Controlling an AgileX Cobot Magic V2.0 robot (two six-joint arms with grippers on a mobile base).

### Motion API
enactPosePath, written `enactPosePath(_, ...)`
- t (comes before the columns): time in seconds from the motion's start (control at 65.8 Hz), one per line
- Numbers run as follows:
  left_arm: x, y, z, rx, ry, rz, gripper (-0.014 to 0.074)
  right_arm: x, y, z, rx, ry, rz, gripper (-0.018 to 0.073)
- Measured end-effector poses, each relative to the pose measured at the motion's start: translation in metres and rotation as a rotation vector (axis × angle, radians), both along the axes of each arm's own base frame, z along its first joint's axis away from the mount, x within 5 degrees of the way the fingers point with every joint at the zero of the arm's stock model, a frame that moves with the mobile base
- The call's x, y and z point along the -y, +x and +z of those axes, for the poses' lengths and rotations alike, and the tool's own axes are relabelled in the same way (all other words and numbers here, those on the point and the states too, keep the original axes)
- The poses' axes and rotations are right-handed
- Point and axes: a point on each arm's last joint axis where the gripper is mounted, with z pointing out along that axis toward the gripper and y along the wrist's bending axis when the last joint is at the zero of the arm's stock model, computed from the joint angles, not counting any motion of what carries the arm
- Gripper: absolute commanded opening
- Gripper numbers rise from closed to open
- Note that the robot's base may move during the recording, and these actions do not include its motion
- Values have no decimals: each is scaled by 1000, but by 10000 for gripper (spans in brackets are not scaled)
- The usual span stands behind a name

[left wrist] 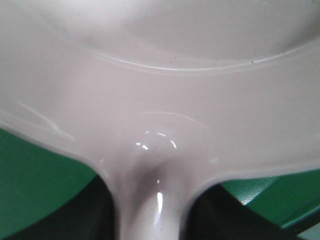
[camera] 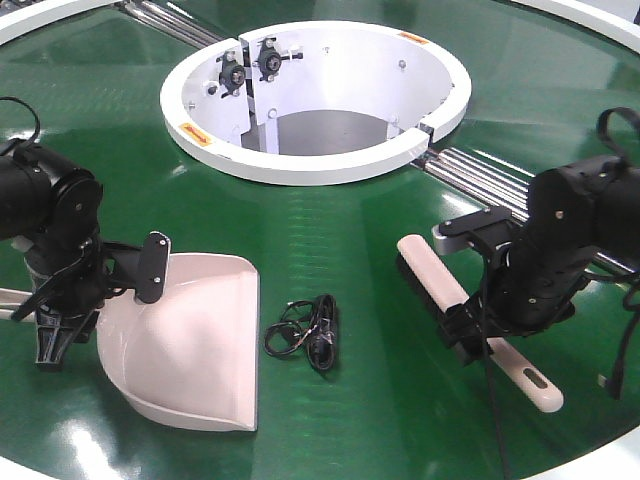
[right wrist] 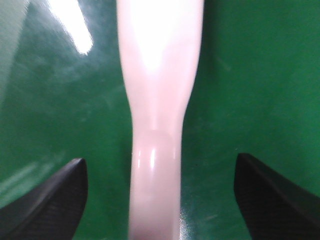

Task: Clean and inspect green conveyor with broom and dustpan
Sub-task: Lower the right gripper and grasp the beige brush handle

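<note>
Two tools for the sweeping: where do we have them?

We see the dustpan (camera: 190, 340) on the green conveyor (camera: 350, 230) at front left, its open edge turned to the right. The broom (camera: 428, 268) lies on the belt at the right, head toward the middle, handle toward the front edge.

And our grippers?

Our left gripper (left wrist: 150, 220) is clamped on the dustpan's handle; the left wrist view shows dark fingers (left wrist: 75, 217) pressed against both sides of the stem. Our right gripper (right wrist: 160, 200) is spread wide astride the broom handle, its fingers (right wrist: 50, 200) well clear of it on either side.

What else do we see on the belt?

We find a tangled black cable (camera: 305, 335) between the two tools, just beside the dustpan's edge. Farther back sits a white ring (camera: 315, 100), well apart from both.
</note>
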Motion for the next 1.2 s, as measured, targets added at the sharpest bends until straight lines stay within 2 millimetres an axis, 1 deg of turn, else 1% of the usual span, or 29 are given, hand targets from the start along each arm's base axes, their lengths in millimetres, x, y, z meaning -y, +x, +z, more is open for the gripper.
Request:
enactPosePath(0.122,0,0,0,0,0,0,-7,-1,4,-10,-42,-17,3,528)
enactPosePath(0.258,0,0,0,0,0,0,-7,-1,6,-16,-60,-23,4,438)
enactPosePath(0.349,0,0,0,0,0,0,-7,-1,6,-18,-66,-25,4,351)
enactPosePath(0.395,0,0,0,0,0,0,-7,-1,7,-19,-68,-26,4,288)
enactPosePath(0.486,0,0,0,0,0,0,-7,-2,7,-20,-75,-28,3,188)
enactPosePath(0.562,0,0,0,0,0,0,-7,-2,7,-21,-78,-29,3,80)
enactPosePath(0.653,0,0,0,0,0,0,-7,-2,7,-21,-77,-25,-4,-16)
enactPosePath(0.82,0,0,0,1,0,0,-7,-4,6,-20,-82,-1,-37,-8)
enactPosePath(1.033,0,0,0,1,0,0,-7,-8,1,-11,-86,44,-111,-4)
enactPosePath(1.109,0,0,0,1,0,0,-7,-12,-2,-8,-87,33,-124,-4)
enactPosePath(1.2,0,0,0,1,0,0,-7,-25,-9,-6,-91,26,-117,-4)
